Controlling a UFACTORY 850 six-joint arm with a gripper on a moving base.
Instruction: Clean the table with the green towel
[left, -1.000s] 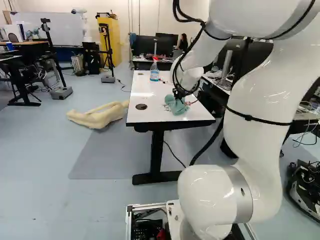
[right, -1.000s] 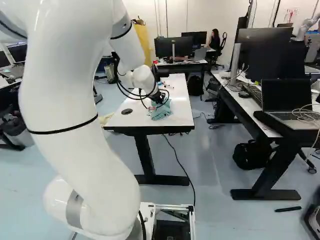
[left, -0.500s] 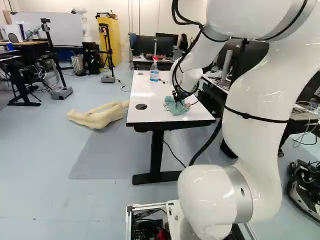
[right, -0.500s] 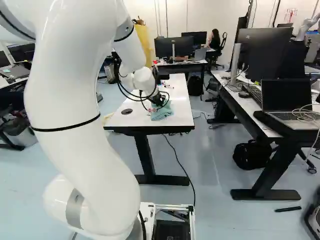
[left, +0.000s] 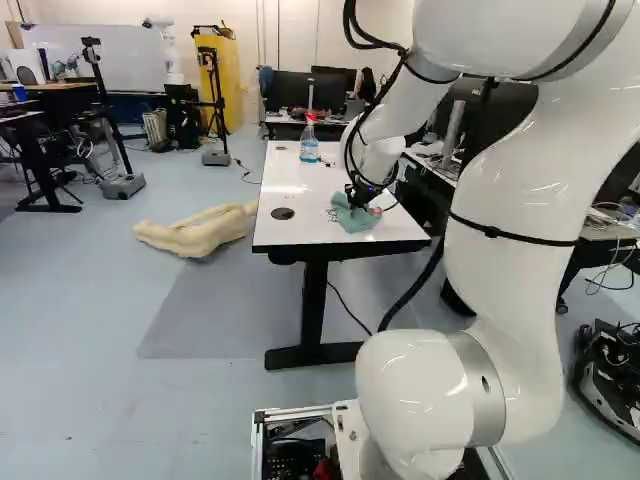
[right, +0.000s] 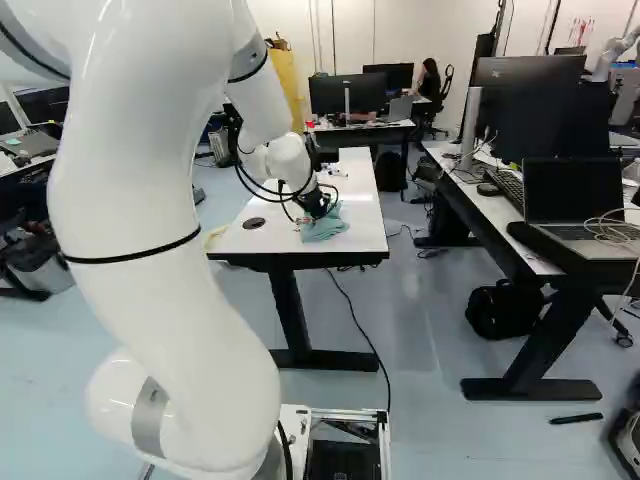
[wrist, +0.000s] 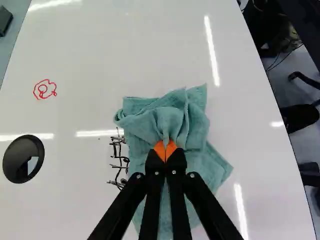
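Left base view: one teal-green cloth towel (left: 358, 218), on the near part of the white-topped table (left: 290, 235); my jaws (left: 356, 203) at it. Change: I am slightly lower than a second ago, and the towel, bunched up then, lies flatter. One clear spray bottle with a red top (left: 308, 142), farther along, unmoved. Base: same place.

Right base view: the same towel, shifted a little towards the table's near edge, my wrist with it. Meaning, as I judge: a wiping stroke is under way, with fuller contact.

Wrist view: jaws pinching the towel's gathered middle between orange pads. Black marker scribble (wrist: 119, 160), beside the towel, partly at its edge; red marker drawing (wrist: 45, 89), well apart. Both remain to be wiped; next, I judge, a sideways sweep over the black.
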